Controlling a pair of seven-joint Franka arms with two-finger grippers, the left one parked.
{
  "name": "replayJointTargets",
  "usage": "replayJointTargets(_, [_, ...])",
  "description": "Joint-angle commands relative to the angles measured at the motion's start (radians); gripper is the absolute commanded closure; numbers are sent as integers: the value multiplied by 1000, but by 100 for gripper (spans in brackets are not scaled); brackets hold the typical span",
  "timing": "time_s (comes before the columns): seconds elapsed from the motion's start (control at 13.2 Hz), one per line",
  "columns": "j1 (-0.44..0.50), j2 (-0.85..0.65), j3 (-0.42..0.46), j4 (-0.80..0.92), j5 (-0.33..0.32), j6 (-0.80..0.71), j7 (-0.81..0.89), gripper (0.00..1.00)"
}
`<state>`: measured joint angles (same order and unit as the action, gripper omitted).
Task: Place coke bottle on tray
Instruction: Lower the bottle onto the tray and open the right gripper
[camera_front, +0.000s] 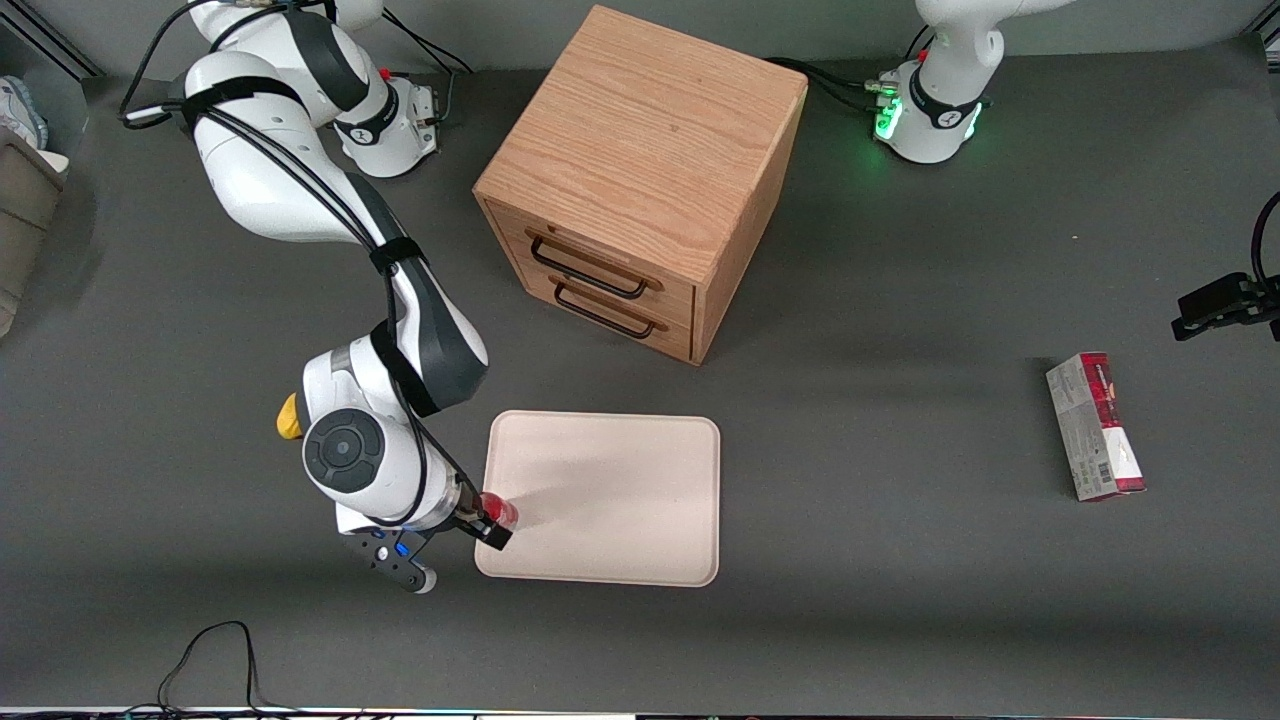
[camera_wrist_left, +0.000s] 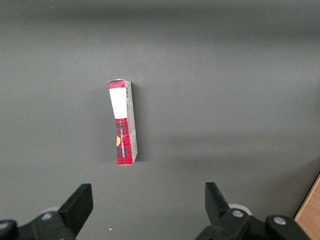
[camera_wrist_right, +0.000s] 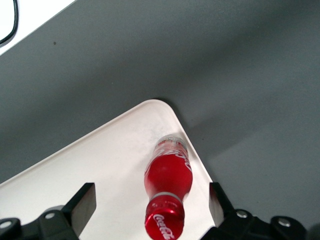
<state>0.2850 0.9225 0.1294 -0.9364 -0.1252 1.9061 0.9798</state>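
The dark grey counter (camera_front: 900, 600) carried a light oak two-drawer cabinet (camera_front: 640, 170), standing farther from the front camera than the large cream-white rectangular tray (camera_front: 620, 500) with rounded corners and a low rim. A red-and-grey carton (camera_front: 1095, 427) lay flat toward the parked arm's end of the counter. A yellow lump (camera_front: 288, 417) showed partly, beside the working arm's wrist.

The small slim red coke bottle (camera_wrist_right: 168, 195) with white script logo and red cap stood upright on the tray, close inside one rounded corner near the rim. The right arm's end effector (camera_wrist_right: 152, 205) hung directly above it, fingers spread wide on either side of the bottle and apart from it.

Judgement: the release step was in hand and the bottle appeared placed. The next move called for a straight vertical withdrawal. Any sideways drift risked clipping the cap and toppling the bottle over the nearby rim.
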Motion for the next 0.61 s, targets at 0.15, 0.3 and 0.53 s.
replayJointTargets(0.15, [3, -33, -4, 30, -22, -105, 17, 0])
replayJointTargets(0.3, [-13, -76, -4, 24, -11, -184, -57, 0])
replayJointTargets(0.53, [-76, -221, -4, -135, 42, -248, -209, 0])
